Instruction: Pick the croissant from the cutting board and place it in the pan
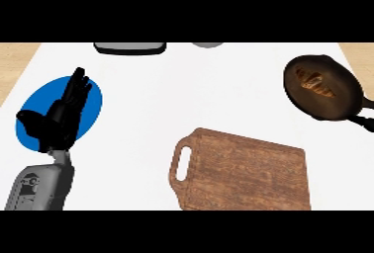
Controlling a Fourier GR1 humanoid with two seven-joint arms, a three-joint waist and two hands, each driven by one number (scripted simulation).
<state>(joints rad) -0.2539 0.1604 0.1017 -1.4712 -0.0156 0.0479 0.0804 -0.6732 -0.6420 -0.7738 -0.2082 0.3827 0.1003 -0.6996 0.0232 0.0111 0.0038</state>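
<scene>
Nearest to the lower edge of the head view lies the brown wooden cutting board (245, 173), rectangular with rounded corners and a slot handle on its left end, and nothing rests on it. Taking that board as the landmark: up and to its right, near the counter's right edge, sits the dark round metal pan (323, 88), its black handle running down toward the right. Inside the pan lies the golden-brown croissant (315, 84), roughly centred in the bowl, so by the look of it the placing is already done.

Left of the board, well apart from it, the robot's left hand (62, 116) stands with fingers straight and relaxed, holding nothing, over a flat blue round plate (91, 106); it looks to be resting. The right hand shows only a black fingertip, at the right edge just below the pan's handle.

A croissant I would judge light, soft and flaky: it will crush or shed crumbs if squeezed, and its curved, tapering ends are the weakest part. Should it need shifting, the thick middle is the place to take it, fingers across the width.

For room, the white counter (190, 99) is open between the board and the pan and between the board and the plate. Beyond the board, at the far edge, sit a grey tray-like thing (130, 47) and a small grey object (208, 44), both partly cut off. The pan's raised rim and its closeness to the counter's right edge are what a moving hand should mind.
</scene>
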